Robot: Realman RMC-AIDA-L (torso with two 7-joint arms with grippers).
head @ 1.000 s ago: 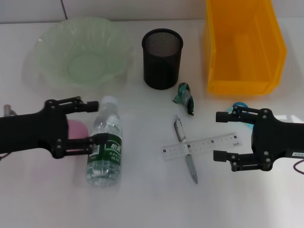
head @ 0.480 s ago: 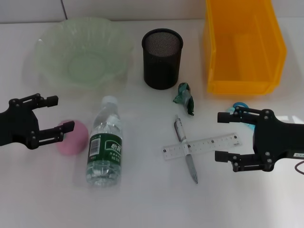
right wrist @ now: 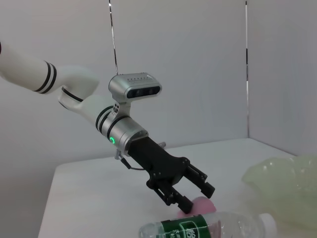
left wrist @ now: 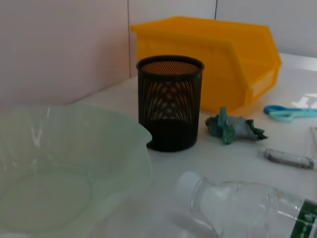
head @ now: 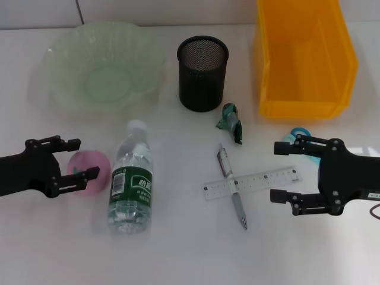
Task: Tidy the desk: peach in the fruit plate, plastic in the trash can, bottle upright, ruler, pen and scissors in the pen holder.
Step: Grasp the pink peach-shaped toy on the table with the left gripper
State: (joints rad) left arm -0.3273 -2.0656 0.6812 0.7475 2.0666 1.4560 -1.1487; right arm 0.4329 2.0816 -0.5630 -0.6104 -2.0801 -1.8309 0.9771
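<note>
Pink peach (head: 89, 180) sat at 9 o'clock, touching the lying bottle (head: 132, 181), cap toward 12. Green plate (head: 101, 62) at 11, mesh holder (head: 202, 72) at 12, yellow bin (head: 303, 56) at 1. Pen (head: 232, 193) crossed over ruler (head: 252, 182); green wrapper (head: 231, 122) crumpled; scissors (head: 298, 133) at 3.

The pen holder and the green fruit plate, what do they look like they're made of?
The pen holder looks like black metal mesh with a matte finish: in the left wrist view the yellow bin shows through its fine grid. The fruit plate looks like pale green translucent plastic, possibly glass: its wavy rim is glossy and catches highlights, and the table shows faintly through it.
</note>
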